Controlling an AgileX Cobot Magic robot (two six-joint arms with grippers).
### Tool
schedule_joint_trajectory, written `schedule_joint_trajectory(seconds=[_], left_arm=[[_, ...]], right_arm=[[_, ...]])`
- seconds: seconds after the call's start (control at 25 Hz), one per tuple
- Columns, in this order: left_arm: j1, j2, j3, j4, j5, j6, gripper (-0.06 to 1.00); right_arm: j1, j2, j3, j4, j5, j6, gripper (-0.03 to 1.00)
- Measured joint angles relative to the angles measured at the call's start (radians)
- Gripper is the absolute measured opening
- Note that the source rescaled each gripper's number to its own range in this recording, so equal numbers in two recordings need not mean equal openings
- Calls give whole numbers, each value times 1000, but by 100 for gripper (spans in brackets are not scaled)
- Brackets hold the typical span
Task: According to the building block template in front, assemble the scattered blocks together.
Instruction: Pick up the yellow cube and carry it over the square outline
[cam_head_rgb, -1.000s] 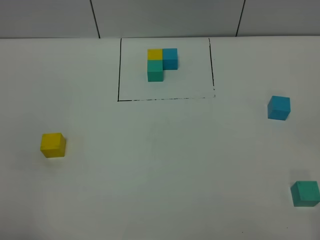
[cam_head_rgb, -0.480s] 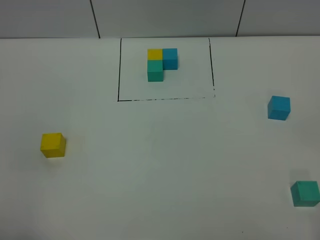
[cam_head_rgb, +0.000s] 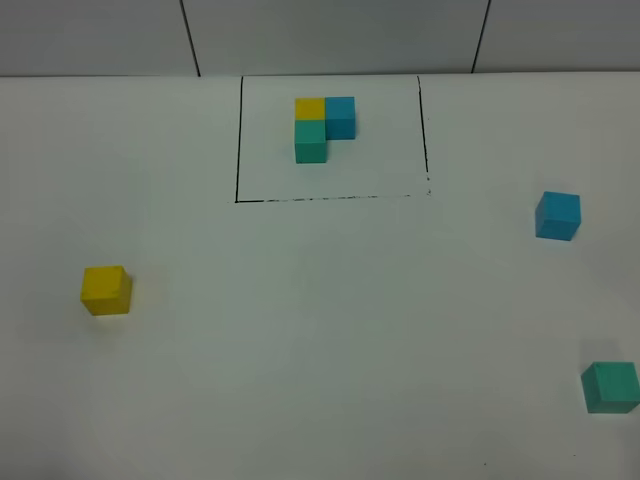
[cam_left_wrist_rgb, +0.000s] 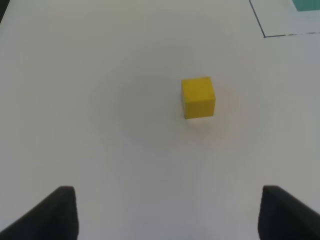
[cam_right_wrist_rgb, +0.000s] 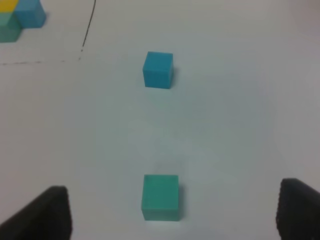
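Note:
The building block template (cam_head_rgb: 322, 128), a yellow, blue and teal-green L of cubes, sits inside a black-line rectangle at the back centre; part of it shows in the right wrist view (cam_right_wrist_rgb: 17, 19). The scattered yellow cube (cam_head_rgb: 105, 290) lies at the left and shows in the left wrist view (cam_left_wrist_rgb: 198, 97), ahead of my open, empty left gripper (cam_left_wrist_rgb: 167, 215). The sky-blue cube (cam_head_rgb: 557, 215) and teal-green cube (cam_head_rgb: 610, 387) lie at the right. In the right wrist view the teal-green cube (cam_right_wrist_rgb: 160, 197) lies ahead of my open, empty right gripper (cam_right_wrist_rgb: 176, 212), with the sky-blue cube (cam_right_wrist_rgb: 158, 69) farther ahead. Neither gripper shows in the high view.
A white table (cam_head_rgb: 320, 330) carries everything. The rectangle's black line (cam_head_rgb: 238, 140) runs around the template, and its corner shows in the left wrist view (cam_left_wrist_rgb: 263, 34). A grey panelled wall (cam_head_rgb: 330, 35) stands behind the table's back edge.

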Motion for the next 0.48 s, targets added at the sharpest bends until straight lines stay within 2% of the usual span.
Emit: schedule_joint_trajectory(seconds=[0.12, 0.24, 0.4, 0.48], left_arm=[[0, 20, 0, 5, -1, -22, 72], [0, 116, -16, 34, -20, -40, 79], [0, 370, -81, 118, -49, -57, 94], [0, 532, -137, 148, -53, -80, 98]], right_arm=[[0, 0, 0, 0, 0, 0, 67], [0, 0, 0, 0, 0, 0, 67], [0, 0, 0, 0, 0, 0, 67], [0, 0, 0, 0, 0, 0, 67]])
